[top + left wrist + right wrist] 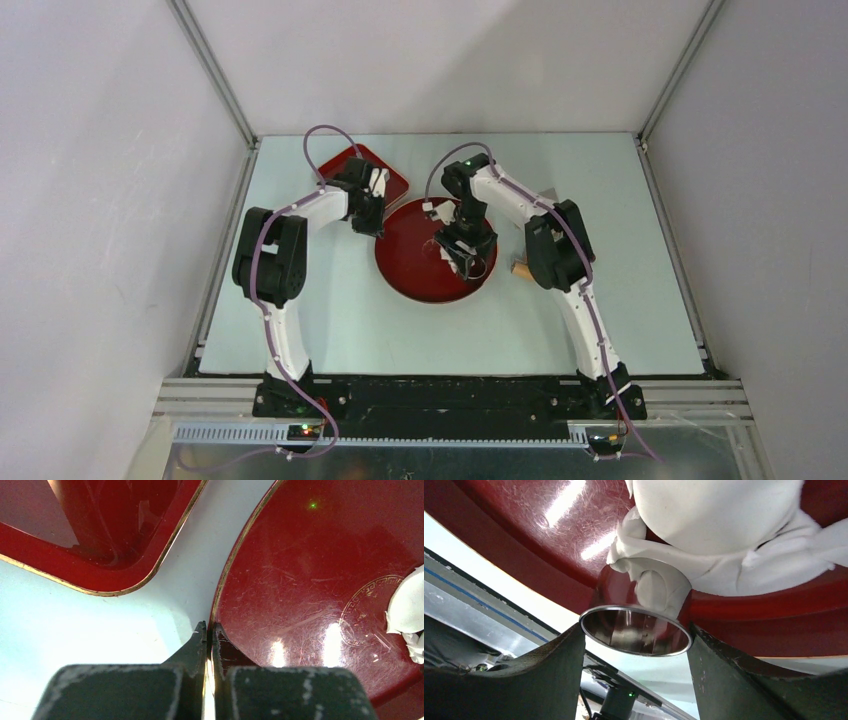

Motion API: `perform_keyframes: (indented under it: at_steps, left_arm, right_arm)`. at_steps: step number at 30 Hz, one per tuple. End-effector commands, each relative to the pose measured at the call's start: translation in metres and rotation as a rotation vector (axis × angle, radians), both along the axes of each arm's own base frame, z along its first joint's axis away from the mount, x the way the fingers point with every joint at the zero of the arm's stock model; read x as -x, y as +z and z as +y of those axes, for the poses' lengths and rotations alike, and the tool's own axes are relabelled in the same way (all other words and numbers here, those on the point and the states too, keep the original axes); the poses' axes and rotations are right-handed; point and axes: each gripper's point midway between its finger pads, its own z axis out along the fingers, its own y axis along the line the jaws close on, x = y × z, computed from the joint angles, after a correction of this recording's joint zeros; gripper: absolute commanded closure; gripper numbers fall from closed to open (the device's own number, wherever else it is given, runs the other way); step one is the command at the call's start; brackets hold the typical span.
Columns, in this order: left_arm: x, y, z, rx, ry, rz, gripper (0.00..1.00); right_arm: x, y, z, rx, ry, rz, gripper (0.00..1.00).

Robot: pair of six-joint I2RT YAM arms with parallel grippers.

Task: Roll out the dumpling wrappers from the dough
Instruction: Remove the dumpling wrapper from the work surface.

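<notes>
In the left wrist view my left gripper (208,627) is shut on the gold-edged rim of the round red plate (300,570), at its left side. White dough (719,520) lies on that plate (539,515), smooth in the middle with ragged torn edges. My right gripper (636,635) is shut on a shiny metal ring cutter (624,605), whose far end presses into the near edge of the dough. A lump of dough is mirrored on the outside of the ring. I cannot pick out a neat round dumpling wrapper. From above, the right gripper (468,258) hangs over the plate's (410,265) right half.
A square red tray (115,535) with a gold rim sits just behind and left of the plate, its corner close to the left gripper (372,225). A small wooden object (521,268) lies on the table right of the plate, beside the right arm.
</notes>
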Motion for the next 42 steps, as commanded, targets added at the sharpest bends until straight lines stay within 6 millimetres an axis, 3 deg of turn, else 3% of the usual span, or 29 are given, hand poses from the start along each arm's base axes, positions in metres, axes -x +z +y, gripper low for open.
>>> perform_keyframes:
  at_steps: [1,7,15,22,37,42]
  left_arm:
    - [-0.006,0.018,0.001,0.003,0.008,-0.057,1.0]
    - [-0.006,0.018,0.002,0.002,0.009,-0.056,1.0]
    - [-0.006,0.018,0.002,0.002,0.011,-0.056,1.0]
    - [-0.006,0.018,0.002,0.003,0.01,-0.055,1.0]
    - [-0.006,0.018,0.002,0.003,0.01,-0.056,1.0]
    - [-0.006,0.018,0.002,0.003,0.011,-0.057,1.0]
  right_arm:
    - [0.001,-0.001,0.008,-0.029,0.013,0.025,0.54]
    - [0.008,0.0,0.025,-0.095,0.008,0.085,0.54]
    - [0.025,0.014,0.066,-0.272,0.002,0.214,0.55]
    - [0.032,0.017,0.083,-0.348,-0.012,0.292,0.56]
    - [0.031,0.079,0.132,-0.649,0.027,0.301,0.57]
    - [0.015,0.091,0.125,-0.651,0.009,0.214,0.58]
